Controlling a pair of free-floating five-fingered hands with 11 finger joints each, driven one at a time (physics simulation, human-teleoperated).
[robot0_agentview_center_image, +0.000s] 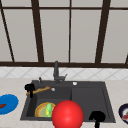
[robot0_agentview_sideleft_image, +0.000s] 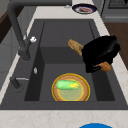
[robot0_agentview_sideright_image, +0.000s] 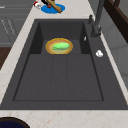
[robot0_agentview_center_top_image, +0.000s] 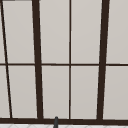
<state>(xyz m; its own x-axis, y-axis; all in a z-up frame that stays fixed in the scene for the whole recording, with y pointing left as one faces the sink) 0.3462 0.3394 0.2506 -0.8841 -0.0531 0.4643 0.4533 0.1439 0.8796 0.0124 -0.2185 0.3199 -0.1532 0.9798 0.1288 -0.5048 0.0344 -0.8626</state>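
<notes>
Matt dark sink (robot0_agentview_center_image: 82, 100), glossy red ball (robot0_agentview_center_image: 67, 115), crusty golden baguette (robot0_agentview_sideleft_image: 76, 47), speckled stone-like counter (robot0_agentview_sideright_image: 22, 32).

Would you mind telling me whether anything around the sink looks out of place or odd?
Yes: a large red ball hangs in front of the front camera, hiding part of the yellow plate. Also, the left hand holds a baguette in the air above the basin, curled round it.

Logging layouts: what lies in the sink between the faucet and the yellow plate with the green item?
In the right side view, only bare dark sink wall and rim separate the faucet from the yellow plate.
</notes>
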